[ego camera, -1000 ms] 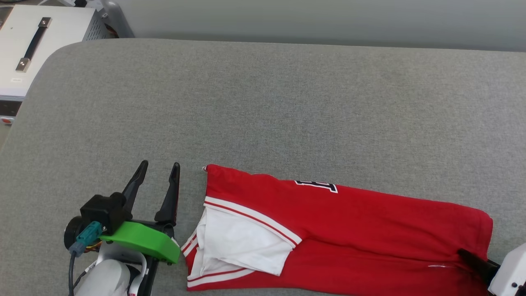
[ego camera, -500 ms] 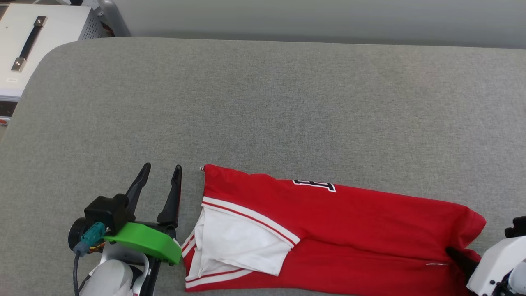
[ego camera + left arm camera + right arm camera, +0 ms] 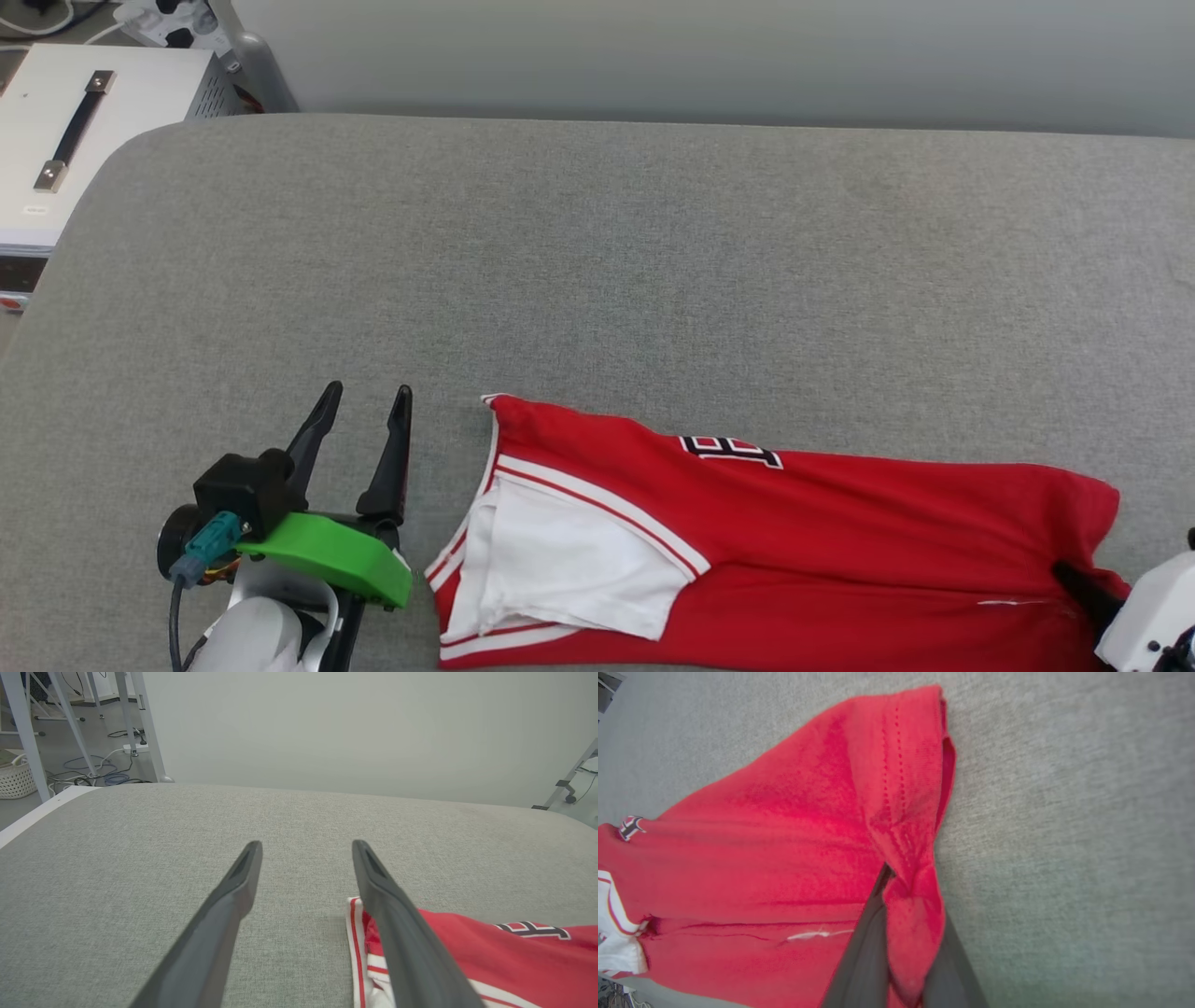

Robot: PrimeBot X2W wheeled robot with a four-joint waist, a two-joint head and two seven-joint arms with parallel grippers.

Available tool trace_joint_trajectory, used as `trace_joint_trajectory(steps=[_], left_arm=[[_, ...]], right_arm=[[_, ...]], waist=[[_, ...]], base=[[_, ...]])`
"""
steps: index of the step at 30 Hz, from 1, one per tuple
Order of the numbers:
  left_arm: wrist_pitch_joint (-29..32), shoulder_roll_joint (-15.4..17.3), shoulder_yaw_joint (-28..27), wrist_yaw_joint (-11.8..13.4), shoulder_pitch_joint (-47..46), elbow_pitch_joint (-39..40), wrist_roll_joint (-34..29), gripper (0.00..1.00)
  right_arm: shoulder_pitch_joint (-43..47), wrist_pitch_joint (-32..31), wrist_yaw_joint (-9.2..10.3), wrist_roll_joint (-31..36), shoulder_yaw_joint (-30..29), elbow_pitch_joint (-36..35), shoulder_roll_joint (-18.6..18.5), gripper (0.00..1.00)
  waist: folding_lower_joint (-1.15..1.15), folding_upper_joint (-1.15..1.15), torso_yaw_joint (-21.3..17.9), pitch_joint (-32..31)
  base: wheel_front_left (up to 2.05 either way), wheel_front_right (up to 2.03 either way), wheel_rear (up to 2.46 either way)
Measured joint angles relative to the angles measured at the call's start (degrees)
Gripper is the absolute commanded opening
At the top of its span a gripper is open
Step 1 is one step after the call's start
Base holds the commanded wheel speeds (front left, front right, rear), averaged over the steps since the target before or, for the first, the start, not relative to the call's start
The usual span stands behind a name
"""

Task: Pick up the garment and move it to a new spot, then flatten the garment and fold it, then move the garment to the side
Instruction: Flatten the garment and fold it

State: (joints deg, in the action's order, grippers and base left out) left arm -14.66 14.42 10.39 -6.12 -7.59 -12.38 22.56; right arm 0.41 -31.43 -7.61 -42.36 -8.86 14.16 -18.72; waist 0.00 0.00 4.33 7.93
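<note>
The garment (image 3: 840, 523) is a red T-shirt with a white sleeve and striped trim. It lies folded in a long band along the near edge of the grey padded table (image 3: 597, 261). My right gripper (image 3: 1074, 577) is at the garment's right end. In the right wrist view the right gripper (image 3: 896, 879) is shut on a bunched fold of the garment (image 3: 784, 858) at its hem. My left gripper (image 3: 367, 392) is held open above the table just left of the sleeve end. In the left wrist view the left gripper (image 3: 306, 844) holds nothing, and the garment (image 3: 490, 952) lies beside its right finger.
A white box with a black handle (image 3: 65, 121) stands off the table's far left corner. A pale wall runs behind the table. In the left wrist view a white basket (image 3: 16, 781) and cables lie on the floor beyond the table's left edge.
My right gripper has closed on the garment's hem, and the cloth has been drawn a little to the right. The head camera has shifted slightly. The left gripper has stayed open in place.
</note>
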Motion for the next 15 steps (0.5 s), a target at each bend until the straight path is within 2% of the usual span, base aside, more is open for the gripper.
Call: trace_joint_trajectory(steps=[8,15], left_arm=[[0.0,-0.5,-0.5,-0.5,0.7,-0.5,-0.4,1.0],[0.0,-1.2,-0.9,-0.7,1.4,-0.9,-0.4,1.0]], right_arm=[[-0.6,2.3,0.01,0.8,-2.7,3.7,-4.6,0.0],[-0.4,2.5,0.02,0.5,-2.6,3.0,-5.0,0.0]], waist=[[0.0,0.0,-0.1,-1.3],[0.0,0.0,0.0,-2.9]], base=[[0.0,0.0,0.0],[0.0,0.0,0.0]])
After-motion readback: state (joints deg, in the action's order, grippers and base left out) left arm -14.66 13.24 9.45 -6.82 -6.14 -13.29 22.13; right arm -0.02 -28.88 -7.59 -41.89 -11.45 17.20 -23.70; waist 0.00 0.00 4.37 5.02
